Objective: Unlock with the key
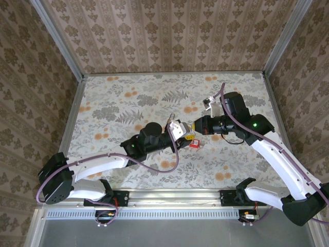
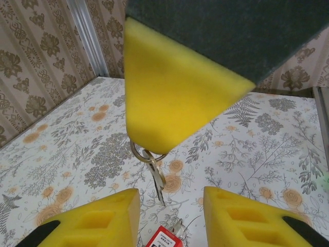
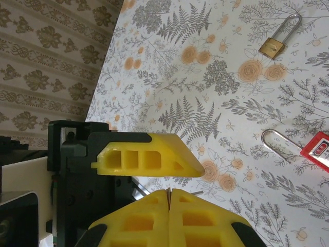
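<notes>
1. The two arms meet nose to nose over the middle of the counter [image 1: 118, 103]. The left hand [image 1: 182, 131] comes in from the left and the right hand [image 1: 198, 126] from the right, with their tips almost touching.
2. The right hand is pinched fully closed. In its own wrist view the two yellow fingers [image 3: 205, 216] are pressed flat together, with a thin sliver of metal poking out of the seam.
3. The left wrist view shows what it's pinching. A split ring sticks out from under the closed yellow wedge, and the key [image 2: 157, 180] dangles from it, blade pointing down, in the air above the counter.
4. The left hand is partly open with nothing in it. Its two yellow fingers [image 2: 103, 218] sit on either side of the dangling key and lower in the view, not touching it (as far as I can tell).
5. A small red piece with a white label [image 1: 194, 144] lies on the counter just to the near side of where the hands meet. In the right wrist view it has a long silver loop attached. I can't tell whether it's linked to the key.
6. A brass padlock [image 3: 271, 47] with a long silver shackle lies flat on the counter, apart from the red piece.
</notes>
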You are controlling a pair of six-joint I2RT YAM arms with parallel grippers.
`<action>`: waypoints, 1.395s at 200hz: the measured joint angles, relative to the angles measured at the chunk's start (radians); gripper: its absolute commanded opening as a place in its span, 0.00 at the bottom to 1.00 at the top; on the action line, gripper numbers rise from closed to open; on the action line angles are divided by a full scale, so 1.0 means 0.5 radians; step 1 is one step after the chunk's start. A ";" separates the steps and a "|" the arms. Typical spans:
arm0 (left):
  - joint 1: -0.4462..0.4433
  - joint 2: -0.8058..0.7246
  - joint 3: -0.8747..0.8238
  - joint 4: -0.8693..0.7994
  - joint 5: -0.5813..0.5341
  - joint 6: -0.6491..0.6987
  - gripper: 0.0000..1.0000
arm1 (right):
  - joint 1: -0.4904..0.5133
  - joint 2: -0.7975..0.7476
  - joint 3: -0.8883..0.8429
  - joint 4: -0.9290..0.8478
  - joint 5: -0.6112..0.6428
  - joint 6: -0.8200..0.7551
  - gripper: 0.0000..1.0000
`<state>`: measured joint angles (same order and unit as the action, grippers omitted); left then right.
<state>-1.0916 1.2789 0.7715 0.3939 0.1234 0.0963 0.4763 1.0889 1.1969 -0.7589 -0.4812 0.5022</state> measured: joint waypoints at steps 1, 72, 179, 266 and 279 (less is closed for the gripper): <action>0.000 0.001 0.000 0.000 -0.001 0.000 0.35 | -0.001 -0.001 0.000 -0.001 0.000 0.000 0.00; 0.000 0.008 0.000 0.043 -0.067 0.001 0.27 | 0.002 -0.025 0.000 0.002 -0.001 0.007 0.00; 0.000 0.008 0.000 0.085 -0.112 0.002 0.17 | 0.005 -0.043 -0.021 0.044 -0.004 0.044 0.00; -0.002 0.008 0.000 0.096 -0.121 0.010 0.06 | 0.005 -0.049 -0.034 0.055 -0.002 0.045 0.00; -0.002 0.005 0.000 0.096 -0.121 0.018 0.02 | 0.005 -0.050 -0.034 0.056 -0.002 0.046 0.01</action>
<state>-1.0924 1.2816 0.7715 0.4419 0.0631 0.1055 0.4786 1.0637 1.1801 -0.7307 -0.4820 0.5251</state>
